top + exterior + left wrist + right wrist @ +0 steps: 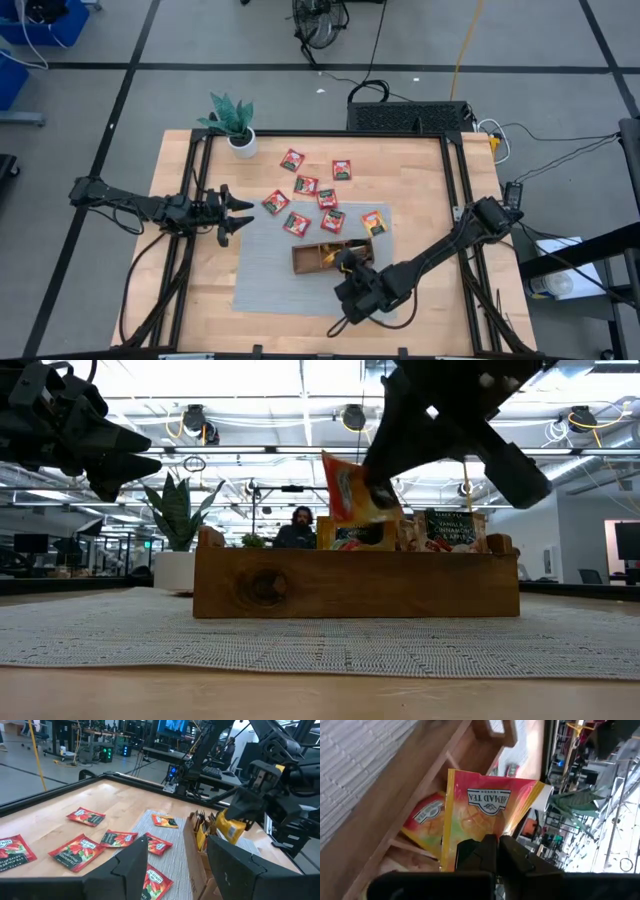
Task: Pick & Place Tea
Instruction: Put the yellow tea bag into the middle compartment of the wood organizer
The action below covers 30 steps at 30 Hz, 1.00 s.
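My right gripper is over the brown wooden tray, shut on an orange-yellow tea sachet. The low view shows this sachet tilted above the tray's front wall. More sachets stand in the tray, and another orange-yellow one lies in a compartment. Several red sachets lie flat on the table and on the grey mat beyond the tray. My left gripper is open and hovers left of the mat, apart from every sachet; its fingers frame the left wrist view. My right gripper pinches the orange-yellow sachet between its two fingers at one edge. The fingers come from above, slanting down. The sachet is tilted over the tray. I cannot tell whether its lower end touches the sachets inside.
The tray sits on a grey mat. A potted plant stands at the table's far left corner. Black frame rails run along the left and right sides. A person shows in the room behind the table.
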Tool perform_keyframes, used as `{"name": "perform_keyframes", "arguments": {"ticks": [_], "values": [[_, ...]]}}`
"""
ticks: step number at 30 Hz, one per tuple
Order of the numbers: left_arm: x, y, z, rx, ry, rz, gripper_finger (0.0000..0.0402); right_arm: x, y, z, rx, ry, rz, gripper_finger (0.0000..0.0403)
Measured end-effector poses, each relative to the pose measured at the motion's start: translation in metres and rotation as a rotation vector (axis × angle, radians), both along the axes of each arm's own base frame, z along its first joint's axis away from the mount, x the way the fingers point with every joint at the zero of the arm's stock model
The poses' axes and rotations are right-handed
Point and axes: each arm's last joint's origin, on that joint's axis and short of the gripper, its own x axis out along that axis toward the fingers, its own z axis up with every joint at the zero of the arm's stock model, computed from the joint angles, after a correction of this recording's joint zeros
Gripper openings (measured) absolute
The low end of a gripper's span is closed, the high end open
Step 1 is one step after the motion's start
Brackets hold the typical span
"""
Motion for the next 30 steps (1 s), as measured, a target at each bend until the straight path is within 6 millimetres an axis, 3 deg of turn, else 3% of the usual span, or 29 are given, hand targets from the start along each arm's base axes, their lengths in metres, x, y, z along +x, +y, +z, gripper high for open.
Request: {"name": "perform_keyframes", "arguments": {"ticks": [19, 30], "values": [[0.000, 0.000, 0.000, 0.000, 0.000, 0.000, 0.0205, 0.002, -0.014, -0.004, 0.030, 0.103, -0.005, 0.0029], [0.000, 0.000, 0.000, 0.000, 0.000, 0.000, 0.0205, 0.002, -0.015, -0.004, 0.031, 0.088, -0.022, 0.0011]]}}
